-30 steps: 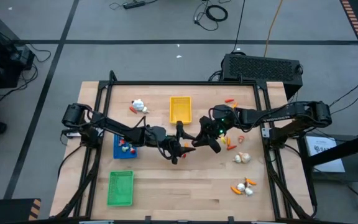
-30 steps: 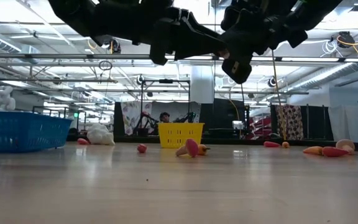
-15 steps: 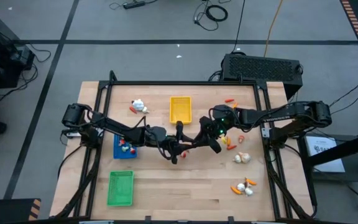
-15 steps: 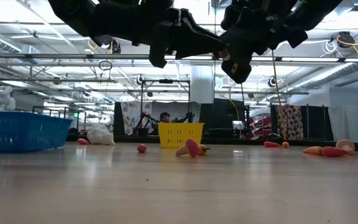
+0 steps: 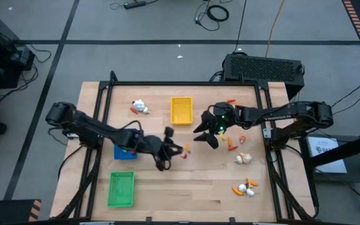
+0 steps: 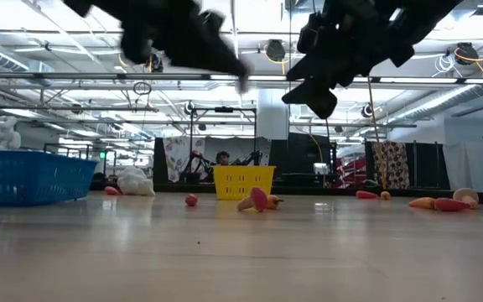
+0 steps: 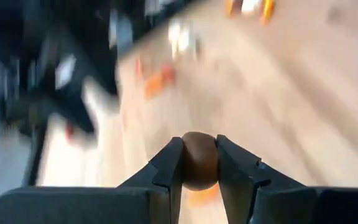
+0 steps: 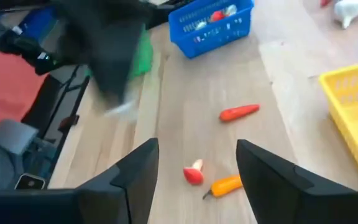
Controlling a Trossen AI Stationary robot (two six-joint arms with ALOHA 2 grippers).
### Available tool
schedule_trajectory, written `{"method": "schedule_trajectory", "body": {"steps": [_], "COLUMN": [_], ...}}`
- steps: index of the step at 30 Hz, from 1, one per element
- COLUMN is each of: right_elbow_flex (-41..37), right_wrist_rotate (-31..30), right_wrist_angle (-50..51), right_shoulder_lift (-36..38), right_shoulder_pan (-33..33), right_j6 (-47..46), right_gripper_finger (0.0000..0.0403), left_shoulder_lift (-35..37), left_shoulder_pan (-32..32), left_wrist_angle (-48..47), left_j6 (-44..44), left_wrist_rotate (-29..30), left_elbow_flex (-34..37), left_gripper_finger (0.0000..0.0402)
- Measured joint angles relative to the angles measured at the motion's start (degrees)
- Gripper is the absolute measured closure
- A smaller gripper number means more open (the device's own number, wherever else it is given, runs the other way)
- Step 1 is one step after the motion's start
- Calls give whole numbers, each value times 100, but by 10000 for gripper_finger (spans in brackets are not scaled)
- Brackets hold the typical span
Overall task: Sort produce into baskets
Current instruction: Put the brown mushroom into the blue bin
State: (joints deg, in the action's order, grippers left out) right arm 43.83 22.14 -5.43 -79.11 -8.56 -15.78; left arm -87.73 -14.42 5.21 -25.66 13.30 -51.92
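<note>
My left gripper (image 7: 199, 149) is shut on a small round brown piece of produce (image 7: 199, 163) and hangs above the table's middle (image 5: 174, 150). To its right my right gripper (image 5: 200, 134) hovers open and holds nothing (image 8: 197, 149). Below it on the wood lie an orange-red carrot piece (image 8: 239, 112), a red-and-white piece (image 8: 194, 175) and an orange piece (image 8: 225, 185). The yellow basket (image 5: 181, 110) stands at the far middle and the green basket (image 5: 121, 189) at the near left. The blue basket (image 5: 124, 152) sits partly under my left arm with pieces inside. My left gripper pinches the brown piece by its two opposite sides (image 7: 188, 163) between its two fingers, near their free ends. The fingers slant downward, coming from the table's left. The piece is lifted clear of the table.
A whitish piece (image 5: 140, 106) lies left of the yellow basket. More produce lies on the right: orange-red pieces (image 5: 230, 142), a garlic-like bulb (image 5: 243, 159) and a small cluster (image 5: 245, 188) near the front. Bare wood lies between the green basket and that cluster.
The two grippers met above the table's middle and have now parted. My left gripper has drawn back toward the table's left and near edge, tipping as it went and taking the brown piece along. My right gripper has stayed about where it was.
</note>
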Motion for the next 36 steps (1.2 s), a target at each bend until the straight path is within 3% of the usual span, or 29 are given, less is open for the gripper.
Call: {"method": "schedule_trajectory", "body": {"steps": [4, 11, 16, 20, 28, 36], "right_elbow_flex": [0, 0, 0, 0, 0, 1], "right_wrist_rotate": [-136, -411, -440, -509, -1490, -1512], "right_wrist_angle": [0, -13, -71, -76, -75, -513], "right_shoulder_lift": [0, 0, 0, 0, 0, 0], "right_shoulder_pan": [2, 75, 200, 383, 826, 755], "right_j6": [172, 255, 326, 318, 425, 797], "right_gripper_finger": [196, 197, 197, 197, 197, 197], "left_shoulder_lift": [641, 1755, 2322, 2582, 2623, 2607], "left_shoulder_pan": [-229, -548, -629, -625, -623, -623], "left_wrist_angle": [-1758, -4609, -6059, -6477, -6544, -6424], "left_j6": [1045, 3318, 4704, 5114, 5541, 5840], "left_wrist_rotate": [560, 796, 928, 905, 461, 309], "left_elbow_flex": [7, 7, 27, 245, 752, 1045], "left_gripper_finger": [317, 317, 317, 317, 317, 313]}}
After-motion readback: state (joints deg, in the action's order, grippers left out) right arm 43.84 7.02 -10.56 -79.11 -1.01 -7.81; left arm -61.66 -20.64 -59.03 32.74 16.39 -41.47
